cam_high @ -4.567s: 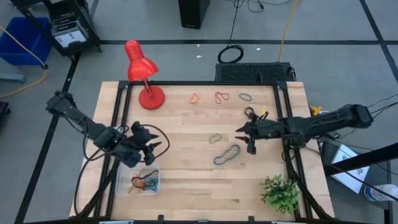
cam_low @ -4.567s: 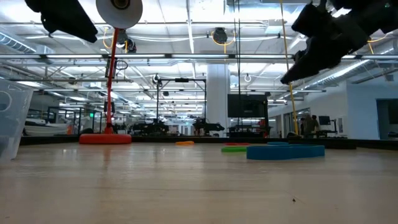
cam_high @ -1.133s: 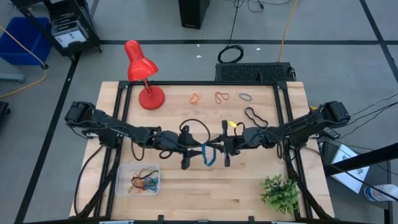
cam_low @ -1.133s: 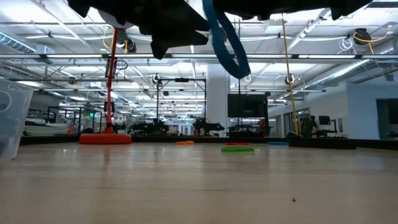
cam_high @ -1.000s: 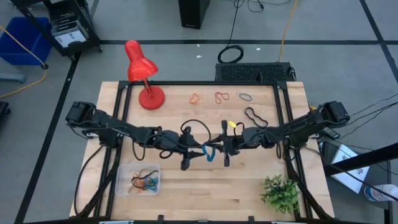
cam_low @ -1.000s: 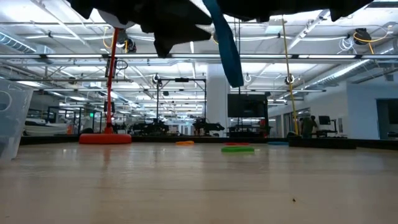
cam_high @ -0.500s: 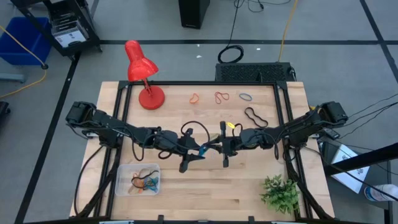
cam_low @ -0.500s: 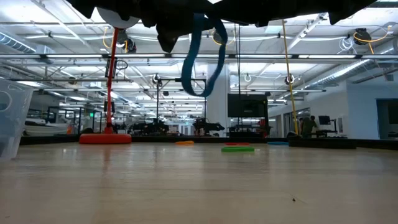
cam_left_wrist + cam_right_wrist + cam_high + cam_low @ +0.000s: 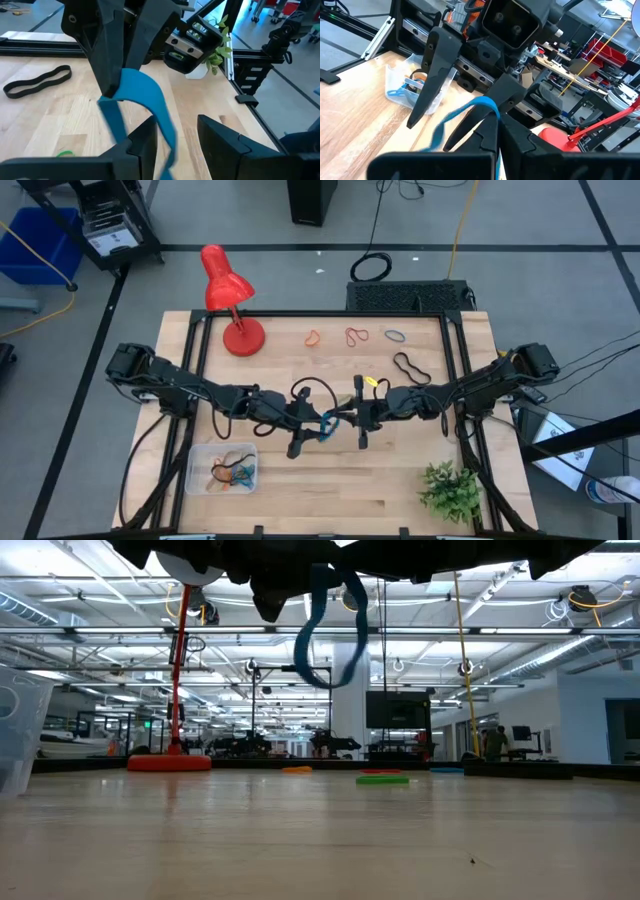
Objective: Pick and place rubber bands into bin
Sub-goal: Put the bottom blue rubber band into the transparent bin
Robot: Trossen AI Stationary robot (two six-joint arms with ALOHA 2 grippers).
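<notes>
A blue rubber band point(image 9: 325, 423) hangs in the air above the middle of the table, between my two grippers. My right gripper point(image 9: 347, 420) is shut on it. My left gripper point(image 9: 306, 428) faces it, open. In the left wrist view the band point(image 9: 137, 92) hangs down between my left fingers point(image 9: 143, 142); whether it touches them I cannot tell. In the low view the band point(image 9: 327, 630) hangs as an open loop, clear of the table. The clear bin point(image 9: 222, 468) stands at the near left with several bands in it. My right gripper pinches the blue band's upper end point(image 9: 489, 109) between its two fingertips point(image 9: 487, 131), coming level from the table's right side. The band hangs below the fingers as a slack loop, lifted clear of the table.
Orange point(image 9: 313, 338), red point(image 9: 356, 336) and dark point(image 9: 396, 336) bands lie near the far edge, and a black one point(image 9: 408, 366) lies right of centre. A red lamp point(image 9: 228, 295) stands at the far left and a green plant point(image 9: 450, 490) at the near right.
The blue band has swung and turned under my right gripper. It hung as a slanting strip, and now it hangs as an open loop a little nearer my left gripper. Both arms have stayed nearly where they were.
</notes>
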